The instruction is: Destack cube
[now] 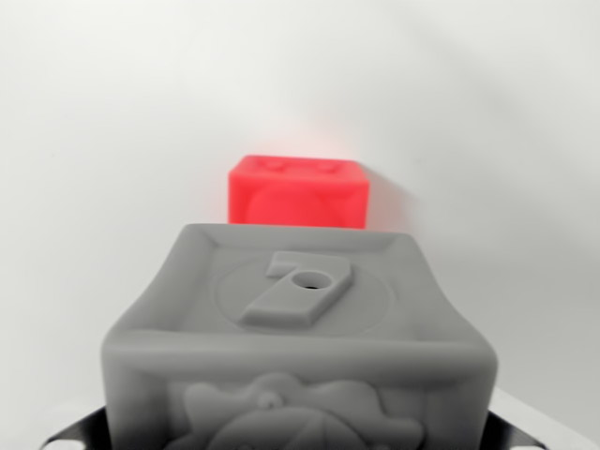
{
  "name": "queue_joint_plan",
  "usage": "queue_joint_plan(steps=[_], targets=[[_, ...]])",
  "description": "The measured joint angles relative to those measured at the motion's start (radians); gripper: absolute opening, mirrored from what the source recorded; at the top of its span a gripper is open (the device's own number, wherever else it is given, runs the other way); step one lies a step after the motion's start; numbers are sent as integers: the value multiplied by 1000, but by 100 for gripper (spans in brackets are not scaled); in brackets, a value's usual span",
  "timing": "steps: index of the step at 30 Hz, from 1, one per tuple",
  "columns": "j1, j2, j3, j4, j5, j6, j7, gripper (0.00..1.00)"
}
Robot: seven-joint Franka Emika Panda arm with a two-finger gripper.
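A grey cube (300,347) with a raised "7" on its top face fills the lower half of the wrist view, very close to the camera. My gripper (295,439) is shut on it: dark fingertips (80,433) show at the bottom left and bottom right corners, pressed against the cube's sides. Behind it, a red cube (298,192) rests on the white surface, apart from the grey one. The grey cube hides the red cube's lower part. The underside of the grey cube is out of view.
A plain white surface (112,141) spreads around both cubes on all sides. A faint shadow falls to the right of the red cube.
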Motion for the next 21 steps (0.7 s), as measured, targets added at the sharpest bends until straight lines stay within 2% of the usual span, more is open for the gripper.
queue_joint_plan(steps=[21], targets=[[0,-118,-1,18,-3,-133,2,0]])
